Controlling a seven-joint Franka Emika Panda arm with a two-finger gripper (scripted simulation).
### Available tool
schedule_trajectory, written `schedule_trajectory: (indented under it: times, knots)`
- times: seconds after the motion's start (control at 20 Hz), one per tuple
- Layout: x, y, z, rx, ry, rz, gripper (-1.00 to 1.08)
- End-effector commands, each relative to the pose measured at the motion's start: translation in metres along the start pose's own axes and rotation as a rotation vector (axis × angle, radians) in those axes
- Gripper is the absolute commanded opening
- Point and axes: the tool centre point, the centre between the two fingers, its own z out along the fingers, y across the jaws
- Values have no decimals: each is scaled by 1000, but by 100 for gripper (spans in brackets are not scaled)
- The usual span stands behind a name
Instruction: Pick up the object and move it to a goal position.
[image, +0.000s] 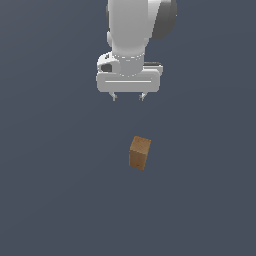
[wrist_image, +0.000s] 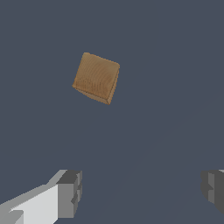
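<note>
The object is a brown wood-coloured block standing on the dark grey surface, with a lighter top face and a darker side face. In the wrist view the block shows its square top, turned at an angle. My white gripper hangs above the block and slightly to the exterior view's left of it, well clear of it. Its two short fingers are spread wide apart and hold nothing. In the wrist view the gripper shows both fingertips far apart, with the block beyond them.
A plain dark grey surface fills both views. No other objects or edges show.
</note>
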Motion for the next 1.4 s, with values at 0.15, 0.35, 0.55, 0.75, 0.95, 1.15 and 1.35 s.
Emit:
schedule_trajectory:
  times: [0.15, 0.35, 0.55, 0.75, 0.95, 1.15, 1.35]
  knots:
    - [0, 2, 1, -5, -3, -1, 100]
    - [0, 10, 5, -23, -16, -6, 100]
    - [0, 13, 6, -31, -21, -8, 100]
    - [2, 11, 6, -29, -19, -3, 100]
    - [9, 8, 11, -29, -17, 17, 100]
    - [22, 3, 20, -27, -14, 53, 100]
    - [41, -6, 33, -24, -9, 105, 100]
